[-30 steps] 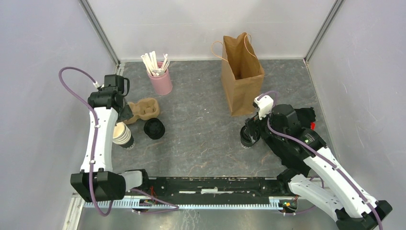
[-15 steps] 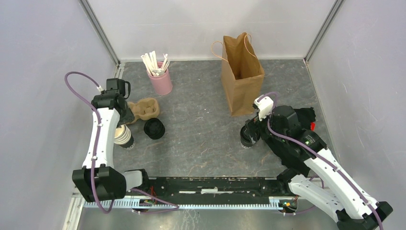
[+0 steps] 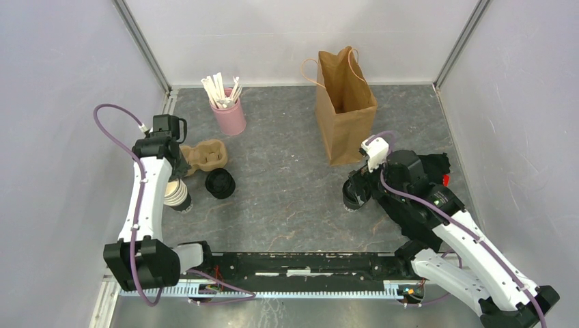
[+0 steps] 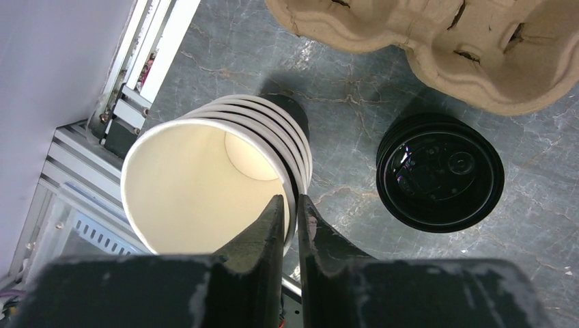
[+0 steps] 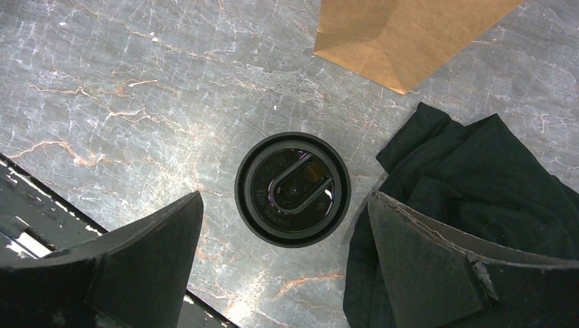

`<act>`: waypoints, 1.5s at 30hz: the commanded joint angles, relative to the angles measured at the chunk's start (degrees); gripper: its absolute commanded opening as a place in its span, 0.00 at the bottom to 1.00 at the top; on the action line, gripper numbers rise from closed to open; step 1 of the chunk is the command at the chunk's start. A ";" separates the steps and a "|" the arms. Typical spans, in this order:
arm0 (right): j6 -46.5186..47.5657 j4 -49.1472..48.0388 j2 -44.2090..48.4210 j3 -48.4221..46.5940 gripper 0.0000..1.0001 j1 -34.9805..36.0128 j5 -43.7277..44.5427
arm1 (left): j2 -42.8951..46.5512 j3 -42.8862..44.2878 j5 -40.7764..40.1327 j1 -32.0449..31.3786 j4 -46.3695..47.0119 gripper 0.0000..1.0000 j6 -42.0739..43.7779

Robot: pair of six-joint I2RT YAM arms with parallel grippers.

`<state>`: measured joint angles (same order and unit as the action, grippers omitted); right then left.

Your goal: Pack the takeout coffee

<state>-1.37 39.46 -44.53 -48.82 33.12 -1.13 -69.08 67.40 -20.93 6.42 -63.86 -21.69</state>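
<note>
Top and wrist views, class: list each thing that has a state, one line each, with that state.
Paper bag: upright, mouth open.
Lidded cup: upright, lid on, not gripped.
Cup stack: nested, unlidded, top rim pinched.
Loose lids: stacked on the table.
Cup carrier: empty.
Pink cup: upright, holding sticks.
Left gripper: shut on cup stack.
Right gripper: open above lidded cup.

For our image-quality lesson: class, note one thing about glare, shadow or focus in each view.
Top external: even light, no harsh shadows. Left wrist: glints on the loose black lid; stacked cups sharp. Right wrist: bright glare on the table; lidded cup sharp.
</note>
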 commanded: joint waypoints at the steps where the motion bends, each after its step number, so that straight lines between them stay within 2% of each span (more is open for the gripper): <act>1: 0.60 -2.77 0.10 0.48 0.98 0.49 -0.32 | 2.56 0.56 -1.41 0.36 1.16 0.18 1.80; 16: 0.56 -2.66 1.00 0.74 0.98 0.63 -0.28 | 2.19 3.55 -2.56 0.39 -1.42 0.02 2.31; 31: 0.54 -2.75 0.98 0.82 0.98 0.65 -0.45 | -3.00 10.61 -12.19 0.44 -12.18 0.02 -5.29; 37: 0.42 -2.67 0.64 0.56 0.98 0.70 -0.63 | -4.92 18.95 -13.46 -0.08 -19.15 0.02 -9.70; 41: 0.29 -3.51 0.60 1.27 0.98 0.67 -0.93 | -4.72 10.32 -10.52 -0.10 -13.48 0.02 -6.17; 43: 0.39 -2.91 0.04 0.15 0.98 0.70 -1.08 | -5.51 14.85 -15.33 -3.77 -19.04 0.02 -11.75; 45: 0.37 -2.43 -0.09 -0.72 0.98 0.63 -0.98 | -4.22 17.72 -21.92 -8.79 -19.99 0.02 -14.16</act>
<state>-1.39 38.59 -44.25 -47.92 33.41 -1.56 -74.56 79.96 -33.15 4.12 -80.82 -28.75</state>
